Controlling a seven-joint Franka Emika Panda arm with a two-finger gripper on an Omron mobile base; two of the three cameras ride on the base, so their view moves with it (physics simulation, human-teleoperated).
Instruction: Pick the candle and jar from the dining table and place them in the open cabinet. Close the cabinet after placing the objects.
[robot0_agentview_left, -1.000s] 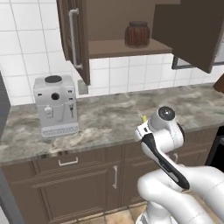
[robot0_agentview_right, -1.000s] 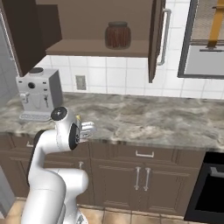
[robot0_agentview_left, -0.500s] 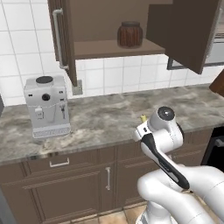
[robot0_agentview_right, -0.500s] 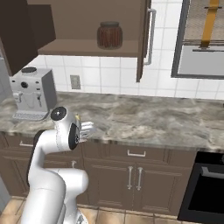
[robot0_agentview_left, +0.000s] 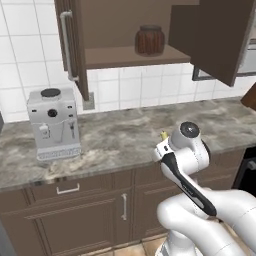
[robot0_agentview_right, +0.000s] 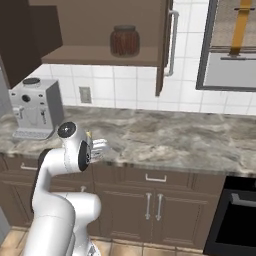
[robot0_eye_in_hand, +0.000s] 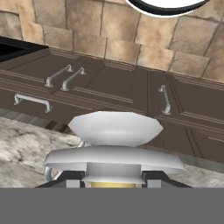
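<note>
The hand (robot0_eye_in_hand: 112, 183) is clamped on the candle (robot0_eye_in_hand: 114, 148), carried low over the near edge of the table (robot0_agentview_left: 115, 140), below the cabinet (robot0_agentview_left: 150, 55). The holder base faces back toward the robot and down, likely to keep the candle steady in transit. The jar (robot0_agentview_left: 149, 39) stands on the cabinet shelf, doors open. Next judged step: lift the candle beside it.

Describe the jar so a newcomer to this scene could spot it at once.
Find the open cabinet above the counter. On its shelf stands the jar: squat, ribbed, reddish-brown, dark-lidded, alone there. The coffee machine on the counter below is boxy and silver.
</note>
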